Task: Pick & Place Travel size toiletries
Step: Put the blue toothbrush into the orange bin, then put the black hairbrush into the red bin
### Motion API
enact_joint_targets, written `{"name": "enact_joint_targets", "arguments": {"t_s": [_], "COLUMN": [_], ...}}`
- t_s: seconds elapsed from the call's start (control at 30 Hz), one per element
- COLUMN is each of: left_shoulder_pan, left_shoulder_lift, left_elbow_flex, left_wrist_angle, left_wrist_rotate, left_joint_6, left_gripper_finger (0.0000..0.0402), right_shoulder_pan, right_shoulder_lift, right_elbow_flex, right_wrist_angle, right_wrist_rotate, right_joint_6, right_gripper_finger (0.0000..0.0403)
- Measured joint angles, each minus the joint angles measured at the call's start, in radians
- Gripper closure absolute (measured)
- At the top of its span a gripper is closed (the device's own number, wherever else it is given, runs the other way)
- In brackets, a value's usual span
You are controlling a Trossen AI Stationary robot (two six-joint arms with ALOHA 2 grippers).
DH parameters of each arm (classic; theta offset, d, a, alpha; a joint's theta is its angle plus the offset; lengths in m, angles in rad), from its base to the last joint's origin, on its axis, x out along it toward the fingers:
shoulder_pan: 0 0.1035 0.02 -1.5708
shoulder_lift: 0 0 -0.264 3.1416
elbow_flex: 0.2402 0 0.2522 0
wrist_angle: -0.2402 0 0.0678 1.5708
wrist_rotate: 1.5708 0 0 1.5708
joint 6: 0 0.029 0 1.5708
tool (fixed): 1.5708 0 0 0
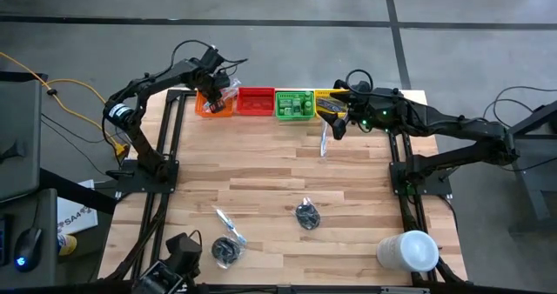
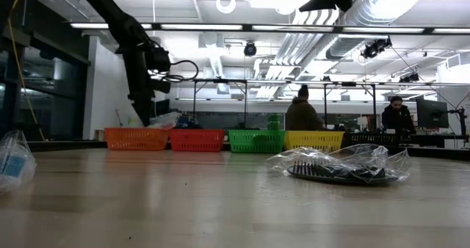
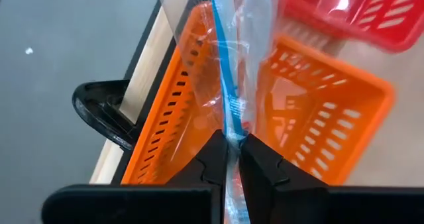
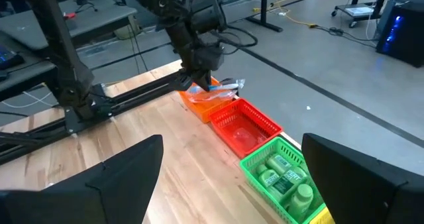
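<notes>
Jaws of the left gripper (image 3: 230, 159) pinch a crinkly clear-wrapped toothbrush (image 3: 228, 85) over the slotted orange bin (image 3: 331, 131); right jaws gape wide.

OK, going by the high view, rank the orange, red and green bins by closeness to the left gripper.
1. Orange bin, directly under the left gripper.
2. Red bin, next along the row.
3. Green bin, farthest, toward the right arm.

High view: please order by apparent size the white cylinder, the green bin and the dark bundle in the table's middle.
1. White cylinder, though it stands tall, nearer the overhead camera.
2. Green bin.
3. Dark bundle.
</notes>
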Motion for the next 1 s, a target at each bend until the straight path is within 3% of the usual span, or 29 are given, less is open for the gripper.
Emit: {"name": "enact_joint_targets", "arguments": {"t_s": [0.27,0.63,0.83,1.0], "left_shoulder_pan": [0.0,0.0,0.0,0.0], "left_shoulder_lift": [0.0,0.0,-0.003,-0.004], "left_elbow_flex": [-0.038,-0.037,0.054,0.175], "left_wrist_angle": [0.043,0.02,-0.076,-0.261], "left_wrist_rotate": [-0.086,-0.111,-0.12,-0.061], "left_joint_6": [0.066,0.016,-0.115,-0.386], "left_gripper_finger": [0.0372,0.0286,0.0263,0.0261], "right_shoulder_pan": [0.0,0.0,0.0,0.0], "right_shoulder_lift": [0.0,0.0,0.0,0.0], "right_elbow_flex": [0.0,0.0,0.0,0.0], "right_wrist_angle": [0.0,0.0,0.0,0.0], "right_wrist_rotate": [0.002,0.002,0.002,-0.003], "right_joint_6": [0.002,0.002,0.002,0.002], "right_gripper_finger": [0.0049,0.0049,0.0049,0.0049]}}
